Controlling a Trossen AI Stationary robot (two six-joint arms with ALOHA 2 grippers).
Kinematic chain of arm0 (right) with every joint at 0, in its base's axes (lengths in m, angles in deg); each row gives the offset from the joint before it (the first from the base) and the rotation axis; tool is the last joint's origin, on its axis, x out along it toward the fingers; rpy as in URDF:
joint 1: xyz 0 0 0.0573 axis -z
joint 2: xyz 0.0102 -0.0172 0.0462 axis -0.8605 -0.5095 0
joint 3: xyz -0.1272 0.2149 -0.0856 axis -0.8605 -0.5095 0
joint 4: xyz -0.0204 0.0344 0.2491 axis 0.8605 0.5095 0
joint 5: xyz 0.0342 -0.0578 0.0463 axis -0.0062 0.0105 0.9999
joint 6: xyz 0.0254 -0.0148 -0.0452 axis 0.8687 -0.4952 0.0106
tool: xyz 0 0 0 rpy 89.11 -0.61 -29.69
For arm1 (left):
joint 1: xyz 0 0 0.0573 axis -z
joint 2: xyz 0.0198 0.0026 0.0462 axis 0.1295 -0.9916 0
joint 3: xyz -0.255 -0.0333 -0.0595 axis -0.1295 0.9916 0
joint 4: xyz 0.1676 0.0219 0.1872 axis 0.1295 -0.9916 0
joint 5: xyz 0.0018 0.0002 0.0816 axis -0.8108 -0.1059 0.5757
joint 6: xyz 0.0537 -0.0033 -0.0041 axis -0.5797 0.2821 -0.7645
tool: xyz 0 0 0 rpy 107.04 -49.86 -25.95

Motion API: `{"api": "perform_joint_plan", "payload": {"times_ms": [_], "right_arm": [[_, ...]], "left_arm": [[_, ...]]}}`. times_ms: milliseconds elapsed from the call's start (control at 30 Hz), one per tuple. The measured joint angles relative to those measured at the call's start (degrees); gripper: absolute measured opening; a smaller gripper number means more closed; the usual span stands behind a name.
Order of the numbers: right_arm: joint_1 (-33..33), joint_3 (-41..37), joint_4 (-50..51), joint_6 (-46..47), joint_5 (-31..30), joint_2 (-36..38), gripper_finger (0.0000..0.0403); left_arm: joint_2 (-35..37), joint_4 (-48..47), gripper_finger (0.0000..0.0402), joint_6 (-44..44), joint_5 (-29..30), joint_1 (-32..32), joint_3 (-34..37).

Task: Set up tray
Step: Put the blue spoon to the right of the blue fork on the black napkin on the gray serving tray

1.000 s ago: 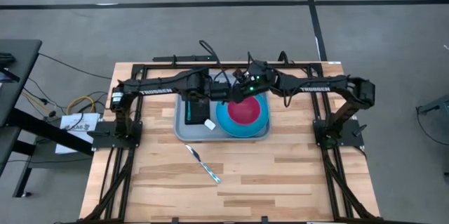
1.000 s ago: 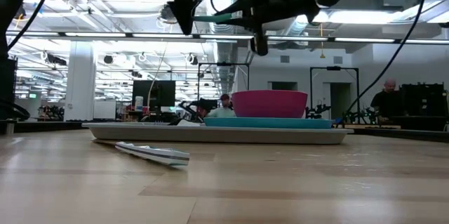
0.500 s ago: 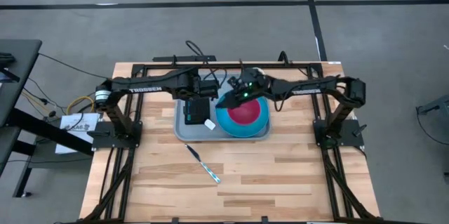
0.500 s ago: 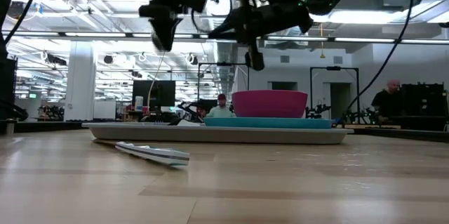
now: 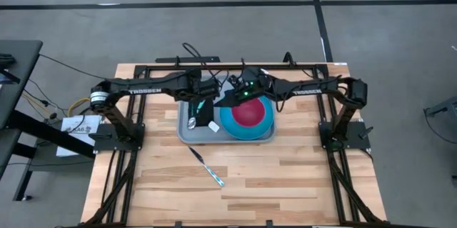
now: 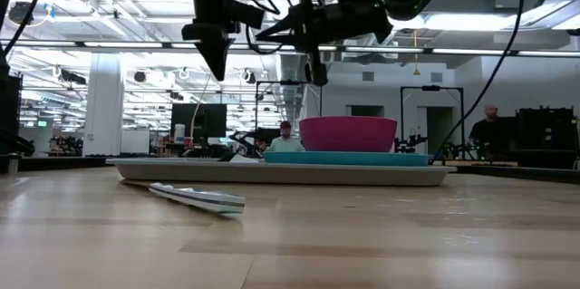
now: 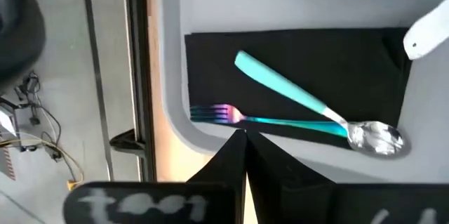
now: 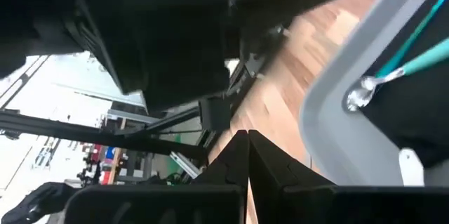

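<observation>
The grey-blue tray (image 5: pixel 184 134) lies at the table's far middle. On its left part a black napkin (image 7: pixel 295 76) carries a teal-handled spoon (image 7: pixel 309 104) and a fork (image 7: pixel 231 115). On its right part a pink bowl (image 5: pixel 250 114) stands on a blue plate (image 5: pixel 232 124). A knife (image 5: pixel 207 165) lies on the wood in front of the tray. My left gripper (image 6: pixel 217 67) hangs shut above the napkin. My right gripper (image 6: pixel 314 76) hangs shut just beside it, above the tray's middle. Neither holds anything.
The tray (image 6: pixel 272 173) sits between the two arm bases, inside the black frame rails. A small white piece (image 7: pixel 424 34) lies at the napkin's corner next to the plate. Bare wood stretches from the knife (image 6: pixel 198 197) to the near edge. People stand in the room behind.
Both grippers have moved toward the table's left edge above the tray, and the left one has come a little lower over the napkin. The tray, plate, bowl and knife have stayed where they were.
</observation>
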Motion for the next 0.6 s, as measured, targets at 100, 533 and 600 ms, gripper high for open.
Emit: {"api": "perform_joint_plan", "payload": {"times_ms": [100,533,600], "right_arm": [[0.1,0.8,3.2,-1.4,0.6,0.3,0.0001],[1.6,1.4,23.1,-14.3,0.7,9.2,0.0],[1.7,1.4,27.5,-17.4,-1.1,12.4,0.0]], "left_arm": [[1.1,0.9,0.0,0.2,0.0,-0.8,0.0],[3.2,1.5,0.0,7.1,-10.9,-5.8,0.0],[3.2,2.5,0.0,8.0,-12.0,-6.5,0.0]]}}
